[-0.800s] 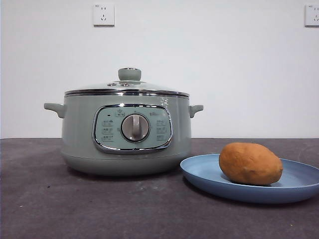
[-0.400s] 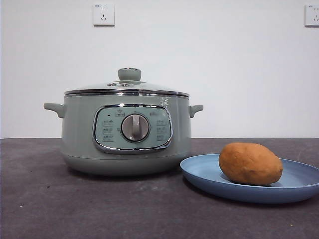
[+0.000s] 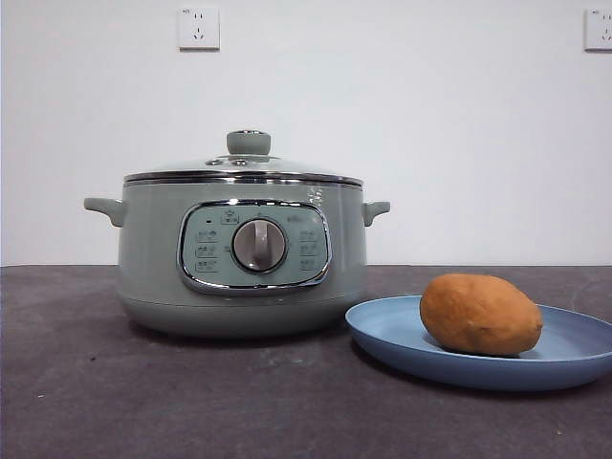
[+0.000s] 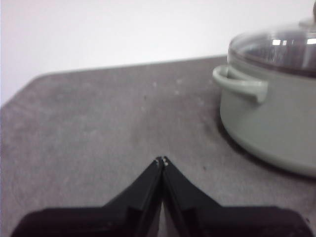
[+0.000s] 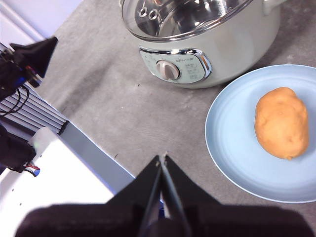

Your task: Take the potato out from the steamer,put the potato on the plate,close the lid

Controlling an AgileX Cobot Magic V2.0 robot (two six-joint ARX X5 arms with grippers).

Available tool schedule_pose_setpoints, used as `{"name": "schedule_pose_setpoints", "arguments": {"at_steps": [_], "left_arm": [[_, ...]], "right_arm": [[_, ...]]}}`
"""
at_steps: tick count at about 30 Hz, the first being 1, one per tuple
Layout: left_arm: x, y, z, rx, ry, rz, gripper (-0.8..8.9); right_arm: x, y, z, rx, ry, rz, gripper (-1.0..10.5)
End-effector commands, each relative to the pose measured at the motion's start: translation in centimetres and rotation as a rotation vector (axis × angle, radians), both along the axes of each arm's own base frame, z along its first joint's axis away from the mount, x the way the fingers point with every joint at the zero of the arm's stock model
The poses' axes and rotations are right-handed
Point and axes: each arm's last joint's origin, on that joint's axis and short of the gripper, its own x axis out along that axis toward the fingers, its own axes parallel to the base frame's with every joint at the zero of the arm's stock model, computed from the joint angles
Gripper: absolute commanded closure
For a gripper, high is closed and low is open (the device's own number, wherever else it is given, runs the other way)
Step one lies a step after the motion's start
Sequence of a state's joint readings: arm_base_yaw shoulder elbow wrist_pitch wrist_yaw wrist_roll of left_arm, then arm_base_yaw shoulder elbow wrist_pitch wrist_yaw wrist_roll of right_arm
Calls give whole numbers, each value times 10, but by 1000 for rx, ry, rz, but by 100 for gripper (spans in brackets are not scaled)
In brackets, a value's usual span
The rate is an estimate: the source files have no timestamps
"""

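Your left gripper (image 4: pixel 161 160) is clenched, its two black jaws meeting tip to tip with nothing between them. It hangs low over bare grey table (image 4: pixel 98 128), and the steamer (image 4: pixel 276 123) stands off to one side of it, well clear of the jaw tips; the nearest part of the pot to this claw is one of its small side handles (image 4: pixel 240 84).

Your right gripper (image 5: pixel 162 157) is also pressed closed and empty. It sits high above the table's near edge, looking down. Ahead of its tips is open tabletop, then the steamer's control panel with its silver dial (image 5: pixel 171 70). Off to one side of the tips lies the plate (image 5: pixel 232 143), apart from the claw, and the potato (image 5: pixel 282 123) rests on the plate, near the middle of it.

From the front you see neither claw. The steamer (image 3: pixel 244 253) stands on the table with the lid (image 3: pixel 244 167) seated on its rim, the green knob (image 3: pixel 249 142) upright on top. The plate (image 3: pixel 392 330) lies just beside the pot's base, and the potato (image 3: pixel 480 314) lies on its side on the plate. Two wall sockets (image 3: pixel 199 28) show on the white wall behind.
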State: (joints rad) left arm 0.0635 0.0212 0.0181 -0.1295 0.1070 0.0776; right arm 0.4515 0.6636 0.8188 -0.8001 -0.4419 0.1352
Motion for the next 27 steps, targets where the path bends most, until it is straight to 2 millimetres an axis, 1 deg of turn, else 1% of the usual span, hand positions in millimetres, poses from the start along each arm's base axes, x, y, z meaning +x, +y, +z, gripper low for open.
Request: {"name": "schedule_pose_setpoints", "arguments": {"at_steps": [1, 4, 27], "left_arm": [[-1, 0, -7, -8, 30, 7, 817], [-1, 0, -9, -10, 50, 6, 817], [-1, 0, -8, -9, 43, 6, 817]], "right_arm": [[0, 0, 2, 5, -6, -3, 945], [0, 0, 2, 5, -6, -3, 945], [0, 0, 2, 6, -7, -3, 945]]}}
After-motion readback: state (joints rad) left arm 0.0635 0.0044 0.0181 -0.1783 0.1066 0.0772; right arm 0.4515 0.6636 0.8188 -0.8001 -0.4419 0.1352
